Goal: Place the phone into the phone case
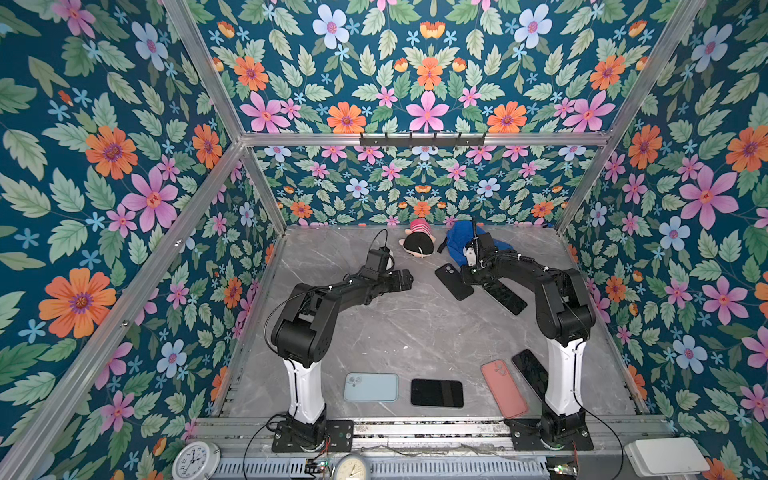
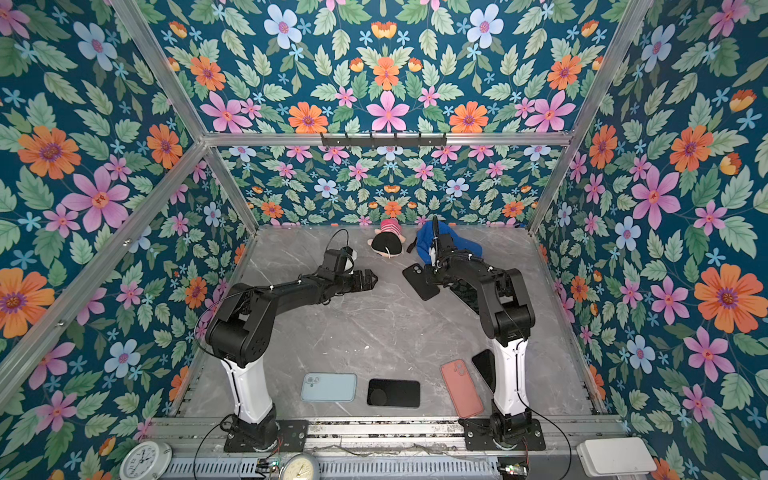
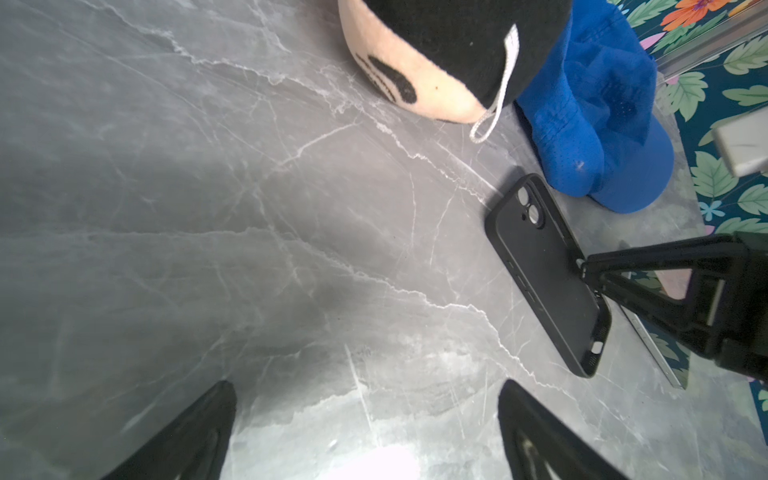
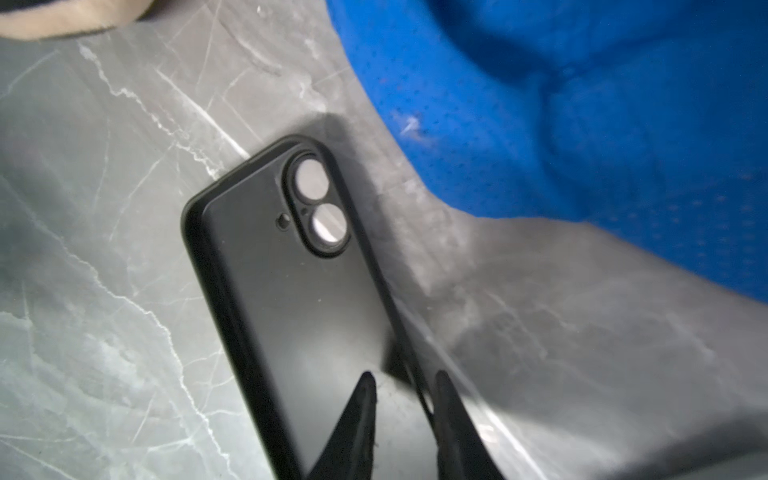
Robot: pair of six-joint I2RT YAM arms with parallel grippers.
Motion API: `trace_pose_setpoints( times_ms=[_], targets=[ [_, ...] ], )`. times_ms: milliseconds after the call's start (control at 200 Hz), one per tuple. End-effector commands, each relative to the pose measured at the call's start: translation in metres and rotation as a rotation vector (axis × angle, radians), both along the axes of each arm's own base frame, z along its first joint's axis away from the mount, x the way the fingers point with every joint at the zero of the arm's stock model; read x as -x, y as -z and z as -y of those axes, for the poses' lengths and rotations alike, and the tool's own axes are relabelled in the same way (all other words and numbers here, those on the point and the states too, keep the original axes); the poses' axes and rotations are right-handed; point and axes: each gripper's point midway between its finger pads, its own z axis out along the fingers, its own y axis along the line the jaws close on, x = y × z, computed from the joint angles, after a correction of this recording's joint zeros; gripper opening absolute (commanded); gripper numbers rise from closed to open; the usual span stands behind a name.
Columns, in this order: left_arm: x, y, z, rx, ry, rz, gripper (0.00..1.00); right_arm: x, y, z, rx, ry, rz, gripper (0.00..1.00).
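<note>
A: How do your grippers stand?
B: Left gripper (image 3: pixel 365 436): jaws wide apart over the table (image 3: pixel 208 208), holding nothing. Right gripper (image 4: pixel 405 380): fingers (image 4: pixel 361 415) astride one long wall of the black phone case (image 4: pixel 291 299), one inside, one outside; whether they pinch it, you cannot tell.
A: And the phone (image 1: pixel 505 297)?
B: Flat on the table just beside the case, partly under your right arm (image 1: pixel 557 291).
</note>
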Motion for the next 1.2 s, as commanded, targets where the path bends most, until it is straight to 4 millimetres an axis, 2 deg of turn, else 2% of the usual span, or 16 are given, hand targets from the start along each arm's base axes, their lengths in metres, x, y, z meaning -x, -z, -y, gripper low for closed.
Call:
trace_pose_setpoints(
  times_ms=[0,75,240,410,550,705,865,1080,1195],
  targets=[
    [0.001,-0.003,0.002,0.021,0.002,0.009,1.0,0.005,0.004,-0.001,0.001,0.003,-0.025,0.22],
    [0.003,-0.001,0.002,0.024,0.005,0.002,1.0,0.006,0.006,-0.002,0.001,0.004,-0.028,0.17],
    [0.007,0.002,0.003,0.034,0.01,-0.007,1.0,0.009,0.01,-0.006,0.009,0.001,-0.036,0.14],
    [0.009,-0.002,0.002,0.045,0.008,0.002,1.0,0.012,0.005,-0.007,0.026,0.008,-0.035,0.06],
    [0.013,-0.005,0.003,0.066,0.014,0.008,1.0,0.022,-0.001,-0.011,0.035,0.025,-0.044,0.01],
    [0.02,-0.008,0.005,0.092,0.023,0.004,1.0,0.046,-0.008,-0.02,0.043,0.027,-0.052,0.0],
    [0.03,0.0,0.0,0.08,0.025,-0.015,1.0,0.076,-0.008,-0.026,0.051,0.041,-0.074,0.0],
    [0.041,-0.002,-0.005,0.092,0.015,-0.016,1.0,0.12,0.003,-0.041,-0.001,0.103,-0.126,0.0],
    [0.046,-0.001,-0.008,0.099,0.007,-0.018,1.0,0.136,0.012,-0.049,-0.008,0.103,-0.143,0.01]
  ],
)
